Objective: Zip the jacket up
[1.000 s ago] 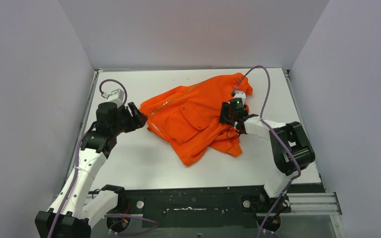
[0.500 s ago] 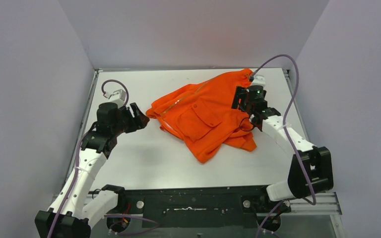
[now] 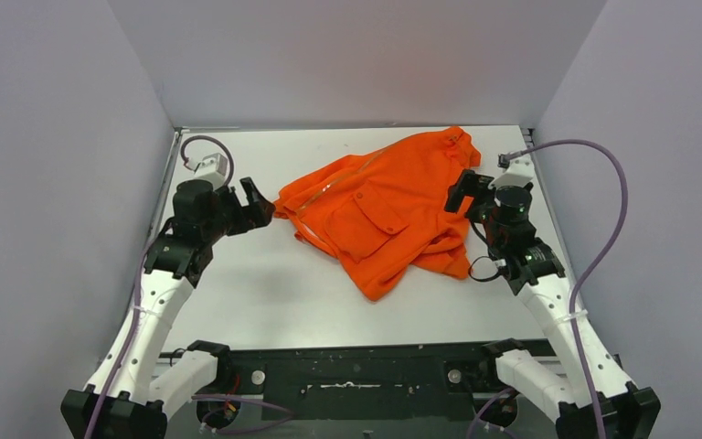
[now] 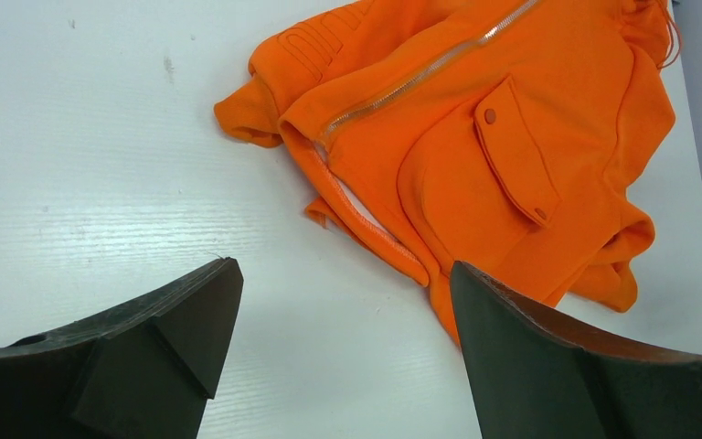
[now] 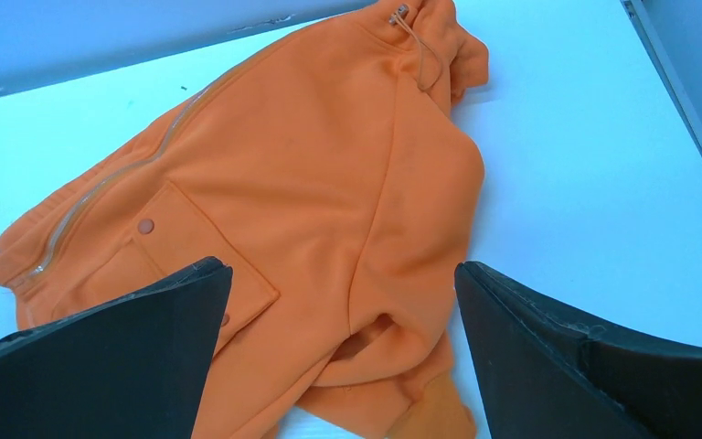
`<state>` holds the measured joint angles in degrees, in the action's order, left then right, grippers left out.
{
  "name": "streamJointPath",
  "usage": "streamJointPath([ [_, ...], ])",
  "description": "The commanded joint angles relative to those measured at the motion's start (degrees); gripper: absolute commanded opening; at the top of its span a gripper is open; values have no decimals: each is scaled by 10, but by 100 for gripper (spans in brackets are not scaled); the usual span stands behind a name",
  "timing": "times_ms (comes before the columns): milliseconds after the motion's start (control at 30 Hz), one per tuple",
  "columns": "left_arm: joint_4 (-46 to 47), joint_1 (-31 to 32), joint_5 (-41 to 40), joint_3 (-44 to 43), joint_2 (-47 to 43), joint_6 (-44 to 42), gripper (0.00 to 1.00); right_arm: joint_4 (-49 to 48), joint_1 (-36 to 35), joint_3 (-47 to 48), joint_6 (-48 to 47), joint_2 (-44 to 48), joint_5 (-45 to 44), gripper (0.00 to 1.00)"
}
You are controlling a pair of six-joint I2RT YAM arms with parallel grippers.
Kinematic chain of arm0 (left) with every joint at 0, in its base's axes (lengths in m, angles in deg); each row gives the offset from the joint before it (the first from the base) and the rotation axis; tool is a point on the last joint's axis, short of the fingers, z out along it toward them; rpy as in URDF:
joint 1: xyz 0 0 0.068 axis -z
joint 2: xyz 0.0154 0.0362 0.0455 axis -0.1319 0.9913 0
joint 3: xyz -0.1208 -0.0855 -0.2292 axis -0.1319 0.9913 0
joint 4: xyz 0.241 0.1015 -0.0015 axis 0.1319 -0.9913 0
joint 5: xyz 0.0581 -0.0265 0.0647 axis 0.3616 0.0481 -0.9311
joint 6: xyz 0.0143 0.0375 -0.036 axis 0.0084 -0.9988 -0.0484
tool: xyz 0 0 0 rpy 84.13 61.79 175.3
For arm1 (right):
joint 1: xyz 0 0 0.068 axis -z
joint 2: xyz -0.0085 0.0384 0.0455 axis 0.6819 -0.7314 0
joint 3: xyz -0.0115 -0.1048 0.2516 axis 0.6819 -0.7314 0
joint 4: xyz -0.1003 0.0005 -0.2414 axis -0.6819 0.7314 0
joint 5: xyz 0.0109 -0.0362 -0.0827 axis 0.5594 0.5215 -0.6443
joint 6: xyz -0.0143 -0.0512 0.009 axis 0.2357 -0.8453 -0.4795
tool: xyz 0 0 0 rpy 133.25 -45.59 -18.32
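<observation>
Both arms are reaching forward, elbows bent; the left gripper and right gripper are held well above the table with jaws spread wide, gripping nothing.

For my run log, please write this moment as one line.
jacket: bunched on table | left gripper: open, empty, beside jacket | right gripper: open, empty, over jacket | zipper: not gripped

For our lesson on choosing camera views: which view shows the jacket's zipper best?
The left wrist view: the zipper is close and sharp, its lower end visible on the jacket. The right wrist view shows a longer, fainter run; the top external view only a thin line.
</observation>
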<state>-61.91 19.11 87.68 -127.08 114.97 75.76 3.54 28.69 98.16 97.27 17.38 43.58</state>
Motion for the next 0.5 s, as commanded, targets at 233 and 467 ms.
streamJointPath([
  [233, 59, 1, 22, -19, -34, -23, 85, 49, -3, -39, 44, 167, -33, 100],
  [467, 112, 2, 60, 38, -73, -25, 85, 59, -3, -40, 14, 191, -17, 100],
])
